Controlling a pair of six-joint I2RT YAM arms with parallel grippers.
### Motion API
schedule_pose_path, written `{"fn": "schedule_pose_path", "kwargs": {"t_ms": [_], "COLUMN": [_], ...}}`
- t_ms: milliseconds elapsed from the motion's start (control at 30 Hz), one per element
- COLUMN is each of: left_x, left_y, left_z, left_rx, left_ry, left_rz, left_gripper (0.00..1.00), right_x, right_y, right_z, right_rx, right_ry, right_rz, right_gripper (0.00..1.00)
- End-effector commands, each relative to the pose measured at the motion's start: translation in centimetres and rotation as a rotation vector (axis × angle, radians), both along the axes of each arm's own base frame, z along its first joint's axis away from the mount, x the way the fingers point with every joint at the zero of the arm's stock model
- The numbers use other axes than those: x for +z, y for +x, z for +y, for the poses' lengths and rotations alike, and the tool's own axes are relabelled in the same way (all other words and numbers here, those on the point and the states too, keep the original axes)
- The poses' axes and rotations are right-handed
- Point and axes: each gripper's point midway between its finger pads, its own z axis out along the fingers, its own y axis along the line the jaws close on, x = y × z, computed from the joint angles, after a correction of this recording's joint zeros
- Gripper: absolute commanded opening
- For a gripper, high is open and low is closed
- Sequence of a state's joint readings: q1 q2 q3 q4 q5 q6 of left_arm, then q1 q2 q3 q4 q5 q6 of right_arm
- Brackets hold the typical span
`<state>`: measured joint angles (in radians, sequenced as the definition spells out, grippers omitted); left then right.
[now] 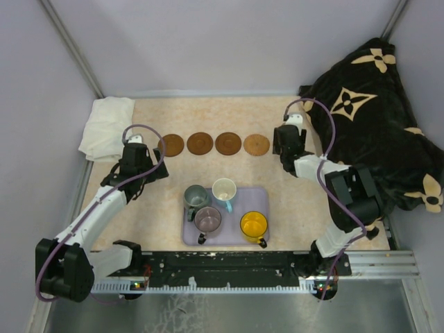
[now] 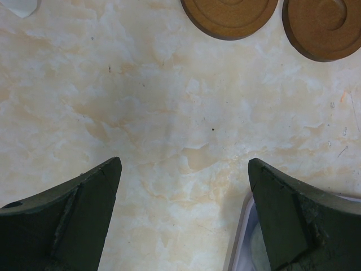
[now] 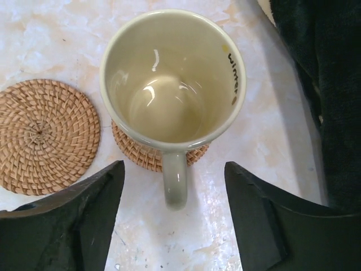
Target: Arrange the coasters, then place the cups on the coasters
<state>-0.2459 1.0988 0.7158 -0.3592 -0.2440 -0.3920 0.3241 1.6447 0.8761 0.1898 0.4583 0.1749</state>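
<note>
Four round coasters lie in a row at the back: (image 1: 171, 145), (image 1: 200, 143), (image 1: 228, 143) and a woven one (image 1: 256, 145). A cream cup (image 3: 172, 79) stands upright on another woven coaster (image 3: 132, 149), right of the last one (image 3: 45, 138). My right gripper (image 3: 175, 165) is open around the cup's handle without touching it; in the top view this gripper (image 1: 286, 149) hides the cup. The grey-green cup (image 1: 195, 197), white cup (image 1: 224, 189), mauve cup (image 1: 207, 220) and yellow cup (image 1: 254, 225) stand on the tray. My left gripper (image 2: 185, 162) is open and empty over bare table.
The lavender tray (image 1: 239, 198) sits at the front middle; its corner (image 2: 240, 248) shows by my left gripper's right finger. A white cloth (image 1: 107, 125) lies at the back left. A dark blanket with tan flowers (image 1: 374, 104) fills the back right, close to the cream cup.
</note>
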Motion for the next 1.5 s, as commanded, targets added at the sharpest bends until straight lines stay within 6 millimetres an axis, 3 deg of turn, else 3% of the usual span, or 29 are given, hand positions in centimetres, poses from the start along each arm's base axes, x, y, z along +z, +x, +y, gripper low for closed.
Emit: {"fn": "schedule_pose_path", "kwargs": {"t_ms": [0,67,267,367,500,800,1100,1233,1300,1467], "left_x": [1.3,1.3,1.5,1.6,1.7,2.4,4.0,4.8,4.8,4.8], "left_y": [1.0,1.0,1.0,1.0,1.0,1.1,0.8,0.8,0.8,0.5], "left_z": [-0.2,-0.3,-0.4,-0.5,-0.6,-1.6,-1.7,-1.5,-1.4,-1.2], "left_rx": [-0.009,-0.011,-0.018,-0.020,-0.028,-0.079,-0.087,-0.075,-0.069,-0.058], "left_ry": [-0.009,-0.011,-0.017,-0.021,-0.025,-0.058,-0.066,-0.066,-0.067,-0.069], "left_rz": [-0.044,-0.045,-0.047,-0.050,-0.053,-0.068,-0.112,-0.143,-0.144,-0.141], "left_gripper": [0.99,0.99,0.99,0.99,1.00,0.99,1.00,1.00,1.00,1.00], "right_x": [3.5,4.1,7.3,9.9,11.1,9.3,7.6,6.5,6.9,6.8], "right_y": [0.0,-0.3,-2.4,-4.4,-8.2,-18.6,-27.1,-30.2,-31.6,-32.9], "right_z": [-0.6,-0.7,-1.0,-0.7,0.8,4.9,8.4,9.4,10.4,10.2], "right_rx": [-0.045,-0.050,-0.058,-0.057,-0.024,0.122,0.351,0.471,0.563,0.605], "right_ry": [0.039,0.047,0.088,0.098,0.103,0.222,0.294,0.300,0.307,0.271], "right_rz": [-0.098,-0.109,-0.149,-0.172,-0.140,0.051,0.226,0.306,0.312,0.385], "right_gripper": [0.78,0.84,0.86,0.86,0.84,0.81,0.73,0.68,0.67,0.65]}}
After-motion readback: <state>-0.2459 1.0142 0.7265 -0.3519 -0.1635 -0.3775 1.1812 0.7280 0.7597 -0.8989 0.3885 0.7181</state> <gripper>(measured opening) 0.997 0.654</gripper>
